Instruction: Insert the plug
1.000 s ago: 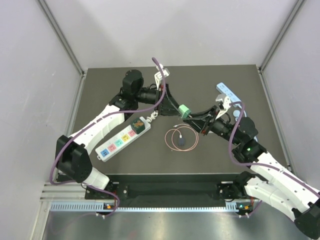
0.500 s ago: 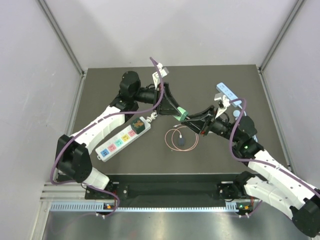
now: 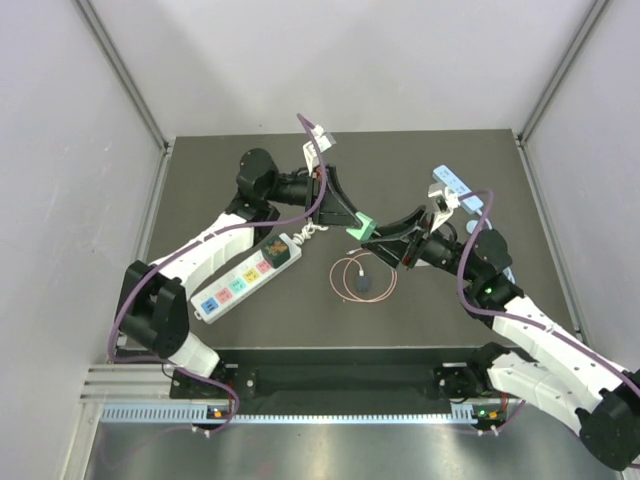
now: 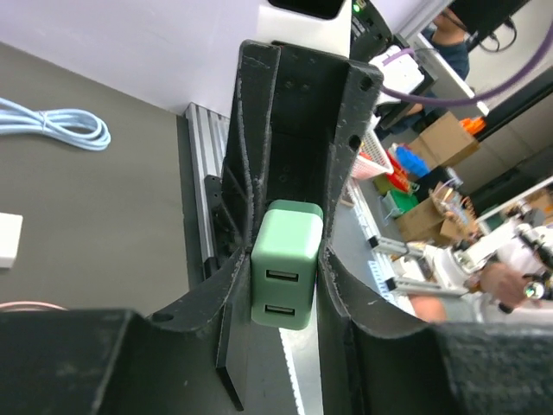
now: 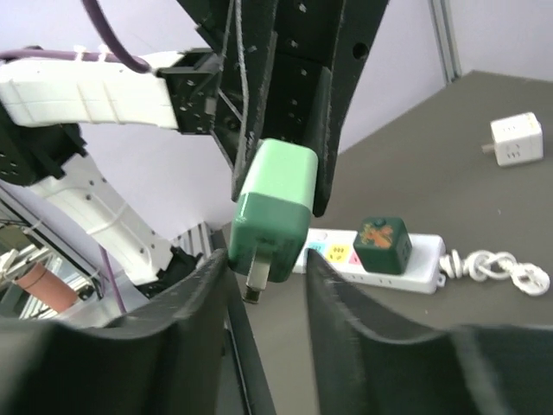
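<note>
Aloft over the middle of the table [image 3: 400, 160], the green plug [image 3: 360, 225] hangs between both arms. The left gripper [image 3: 350, 218] pinches its pale end. The right gripper [image 3: 375, 238] has its jaws spread either side of the dark end. Long axis runs gripper to gripper: prongs [image 5: 253, 275] toward the right wrist, USB ports [image 4: 283, 277] toward the left. The power strip [image 3: 245, 278] lies well apart.

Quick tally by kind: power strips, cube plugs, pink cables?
Power strips: 2 (white strip, blue strip)
Cube plugs: at least 4 (green plug, dark green plug, dark plug, white plug)
Pink cables: 1 (pink cable)
Total: at least 7
</note>
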`<state>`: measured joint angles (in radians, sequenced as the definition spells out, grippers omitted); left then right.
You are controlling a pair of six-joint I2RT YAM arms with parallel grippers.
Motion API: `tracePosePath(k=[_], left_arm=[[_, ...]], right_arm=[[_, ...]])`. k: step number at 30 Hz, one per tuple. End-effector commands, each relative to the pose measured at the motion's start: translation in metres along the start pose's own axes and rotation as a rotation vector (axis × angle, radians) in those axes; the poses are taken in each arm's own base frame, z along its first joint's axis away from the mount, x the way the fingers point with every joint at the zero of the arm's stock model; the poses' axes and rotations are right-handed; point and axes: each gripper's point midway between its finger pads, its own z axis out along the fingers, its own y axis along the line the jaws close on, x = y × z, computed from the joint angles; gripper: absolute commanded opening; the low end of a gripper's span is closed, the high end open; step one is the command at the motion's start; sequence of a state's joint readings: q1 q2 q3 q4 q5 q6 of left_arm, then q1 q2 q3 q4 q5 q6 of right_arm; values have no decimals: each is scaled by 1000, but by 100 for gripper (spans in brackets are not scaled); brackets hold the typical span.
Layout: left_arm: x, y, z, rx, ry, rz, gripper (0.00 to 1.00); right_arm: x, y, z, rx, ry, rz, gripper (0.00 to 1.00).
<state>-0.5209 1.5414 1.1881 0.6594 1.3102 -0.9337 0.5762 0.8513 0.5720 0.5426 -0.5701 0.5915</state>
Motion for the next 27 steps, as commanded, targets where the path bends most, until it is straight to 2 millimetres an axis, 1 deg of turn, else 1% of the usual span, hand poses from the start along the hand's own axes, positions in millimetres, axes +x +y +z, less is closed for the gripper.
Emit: tracePosePath(k=[1, 2, 4, 5, 6, 7, 8, 9, 10, 11, 12, 13, 14, 15, 16, 17, 18, 19, 20, 21, 22, 23, 24, 26, 27], left_arm=[[-11, -9, 4, -9, -46, -12, 0], [-10, -4, 4, -29, -49, -27, 0], [-5, 9, 2, -99, -55, -62, 0], [-5, 14, 0, -131, -59, -73, 0], [-5, 17, -2, -162, -60, -27, 0], [-1, 29, -6, -245, -59, -106, 0], [-1, 34, -10, -295, -59, -113, 0], [7, 37, -16, -365, -25, -147, 0], [7, 42, -22, -417, -27, -148, 0], [4, 50, -32, -498, -48, -157, 0], [-1, 47, -39, -536, -64, -149, 0], [1, 46, -48, -573, -69, -189, 0], [-2, 52, -62, -636, -102, -209, 0], [-9, 47, -72, -674, -123, -199, 0], [-7, 50, -84, -737, -124, -215, 0], [6, 55, -104, -838, -101, -280, 0], [4, 63, -126, -978, -84, -213, 0], [8, 66, -140, -1063, -56, -193, 0], [25, 65, -154, -1136, 9, -217, 0], [24, 70, -178, -1262, 61, -147, 0], [28, 72, -192, -1329, 92, -145, 0], [37, 73, -209, -1381, 166, -135, 0], [42, 76, -223, -1436, 208, -124, 0], [53, 84, -240, -1470, 293, -123, 0], [62, 88, -247, -1463, 362, -97, 0]], right_arm=[[-5, -15, 0, 56, 7, -24, 43], [-7, -15, -1, 62, 1, -27, 51], [-12, -16, -5, 75, -8, -29, 59], [-14, -16, -7, 78, -12, -31, 67], [-16, -16, -8, 82, -14, -32, 71], [-17, -16, -11, 92, -15, -33, 75], [-20, -16, -13, 101, -21, -37, 82], [-21, -15, -16, 110, -21, -40, 85], [-23, -15, -18, 116, -24, -49, 88], [-25, -15, -20, 127, -30, -52, 92], [-26, -14, -24, 138, -33, -52, 93], [-28, -17, -26, 157, -41, -62, 94], [-30, -18, -27, 166, -45, -65, 97], [-28, -20, -30, 180, -40, -62, 99], [-29, -20, -31, 184, -40, -68, 100], [-27, -22, -31, 189, -33, -68, 100], [-25, -25, -32, 199, -23, -64, 100], [-24, -27, -33, 206, -19, -63, 100], [-22, -29, -34, 210, -15, -63, 100], [-20, -31, -35, 217, -7, -61, 100], [-19, -32, -35, 219, -4, -61, 100], [-16, -32, -36, 215, 4, -59, 100], [-16, -31, -37, 211, 4, -62, 100], [-12, -29, -37, 193, 13, -64, 100], [-10, -28, -38, 185, 17, -64, 100]])
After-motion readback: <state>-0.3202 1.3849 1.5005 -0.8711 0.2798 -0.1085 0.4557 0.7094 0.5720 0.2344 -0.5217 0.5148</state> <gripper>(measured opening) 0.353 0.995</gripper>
